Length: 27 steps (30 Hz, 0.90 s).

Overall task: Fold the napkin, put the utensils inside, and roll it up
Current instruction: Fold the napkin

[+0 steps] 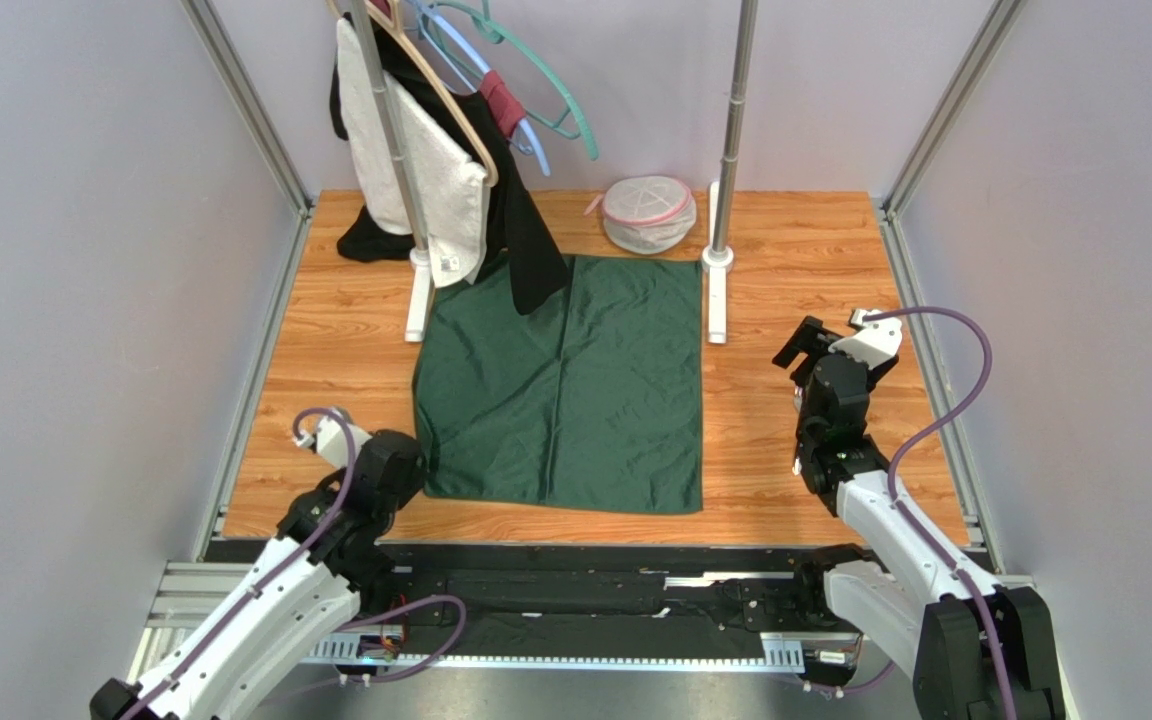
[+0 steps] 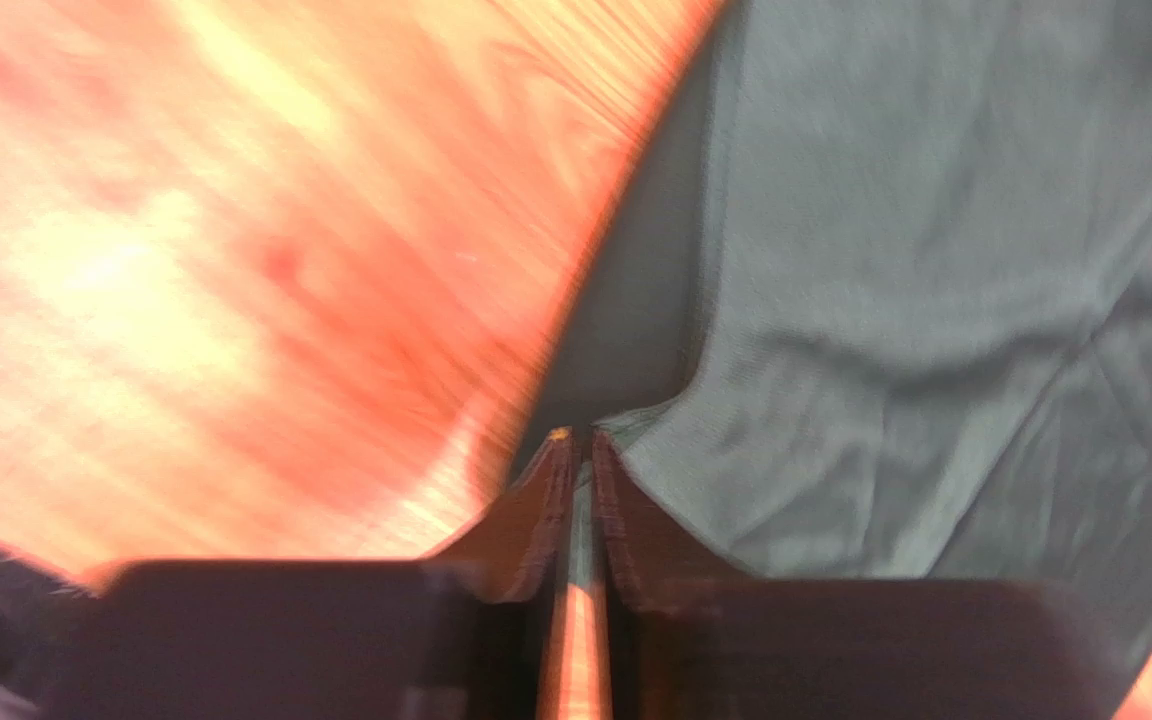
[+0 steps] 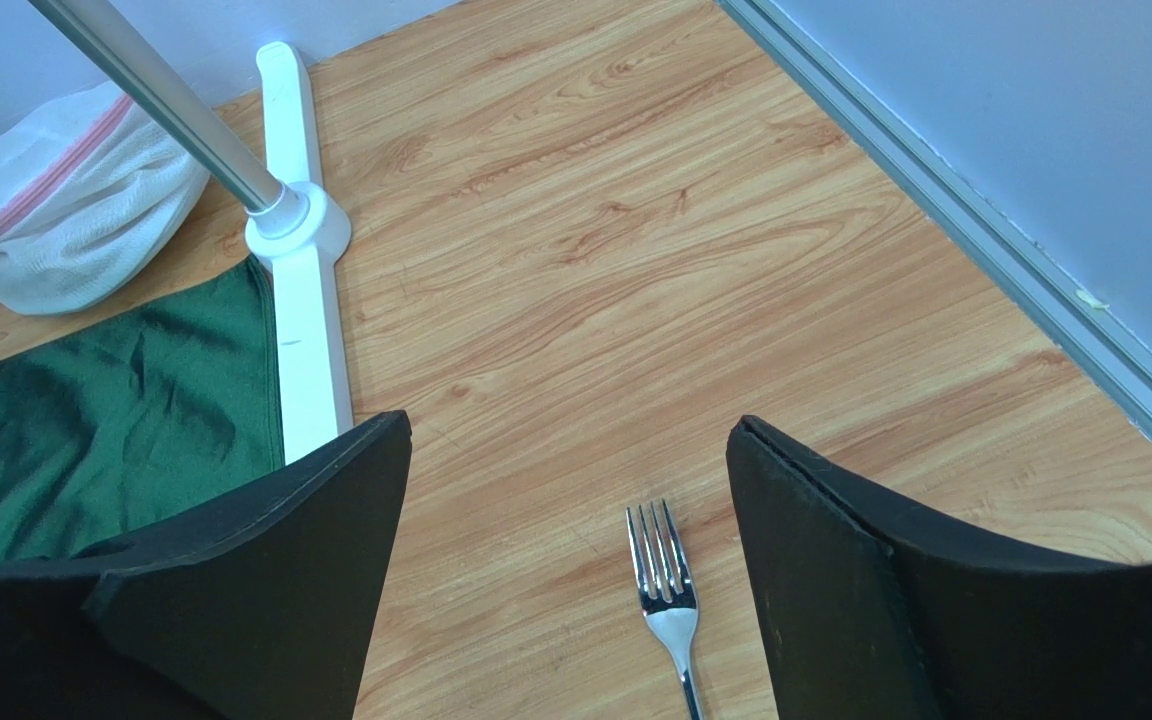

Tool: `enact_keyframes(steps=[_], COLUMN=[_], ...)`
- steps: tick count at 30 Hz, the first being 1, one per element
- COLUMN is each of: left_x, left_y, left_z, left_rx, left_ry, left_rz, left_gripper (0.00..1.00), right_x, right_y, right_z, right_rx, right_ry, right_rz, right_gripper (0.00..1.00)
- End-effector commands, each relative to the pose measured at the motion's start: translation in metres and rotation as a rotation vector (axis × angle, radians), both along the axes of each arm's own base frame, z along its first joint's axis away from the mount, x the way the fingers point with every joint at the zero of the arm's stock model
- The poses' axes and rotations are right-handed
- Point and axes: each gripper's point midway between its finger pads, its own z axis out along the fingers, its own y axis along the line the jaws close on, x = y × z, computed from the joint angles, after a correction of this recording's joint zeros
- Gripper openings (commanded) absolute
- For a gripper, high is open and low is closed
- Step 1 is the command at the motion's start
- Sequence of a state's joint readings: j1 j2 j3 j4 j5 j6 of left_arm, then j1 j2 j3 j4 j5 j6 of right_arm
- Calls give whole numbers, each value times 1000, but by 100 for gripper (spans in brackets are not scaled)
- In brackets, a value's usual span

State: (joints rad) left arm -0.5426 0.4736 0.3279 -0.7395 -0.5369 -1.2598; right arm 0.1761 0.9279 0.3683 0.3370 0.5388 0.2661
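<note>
Plainly spread flat on the wooden tabletop (image 1: 800, 255): dark green square cloth napkin (image 1: 560, 383), near left corner pinched between the pressed-together fingers of the left gripper (image 2: 579, 438), cloth edge rising to a point there. Slim silver metal fork (image 3: 668, 593) just ahead of the right gripper (image 3: 570, 435), tines pointing away, between wide-spread jaws, untouched, apart from the napkin. Far beyond both grippers, white mesh pouch (image 1: 648, 212) with pink trim, contents impossible to tell. Seen only from the right wrist: the fork. Seen only from above: black garment (image 1: 534, 255) hanging off the metal clothes rack (image 1: 734, 105) onto the napkin's far edge.
</note>
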Motion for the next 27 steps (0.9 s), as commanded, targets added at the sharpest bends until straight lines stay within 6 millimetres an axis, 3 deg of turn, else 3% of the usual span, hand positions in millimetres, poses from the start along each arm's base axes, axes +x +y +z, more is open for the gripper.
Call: enact_keyframes(steps=[1,2,5,6,8,11,12,13,15,16,17,18,19,20,21,22,23,25,26,27], left_x=[-18,-25,-33,-31,-27,-23,-19,1,20,43,56,66,76,84,90,82,78,67,40,28], left_y=[37,48,65,65,68,78,76,66,45,23,-5,-22,-60,-90,-117,-165,-200,-261,-305,-328], left_z=[4,6,21,25,35,56,66,86,98,119,108,116,130,111,122,128,102,107,90,94], left_rx=[18,48,81,75,92,167,235,234,350,321,324,345,327,382,440,436,452,408,319,273], left_ry=[-13,-13,-45,-63,-103,-141,-144,-227,-209,-303,-247,-257,-329,-269,-301,-361,-308,-388,-397,-437], left_rz=[209,242,300,299,296,295,221,177,-30,-97,-237,-309,-422,-535,-643,-783,-929,-1136,-1333,-1426], left_gripper=[24,24,42,59,75,81,81,80,75,74,72,72,71,71,71,71,71,71,71,71], right_x=[8,8,7,8,8,8,8,8,9,10,12,13,14,14,15,13,12,10,9,7], right_y=[2,2,2,2,2,1,2,2,2,2,4,6,7,7,5,4,1,-1,-6,-8], right_z=[24,24,24,24,24,23,24,23,22,22,20,20,19,17,19,16,18,18,18,20], right_rx=[25,27,24,25,24,22,24,23,30,35,35,37,35,32,29,23,27,37,53,61], right_ry=[-63,-64,-61,-63,-60,-54,-56,-51,-49,-49,-42,-39,-31,-22,-20,-7,-13,-14,-21,-29], right_rz=[-1,-2,-3,-1,0,-4,-1,-3,-2,-3,4,11,16,16,9,3,-10,-21,-35,-43], right_gripper=[81,81,81,81,81,81,81,81,81,81,81,81,81,81,81,81,81,81,81,81])
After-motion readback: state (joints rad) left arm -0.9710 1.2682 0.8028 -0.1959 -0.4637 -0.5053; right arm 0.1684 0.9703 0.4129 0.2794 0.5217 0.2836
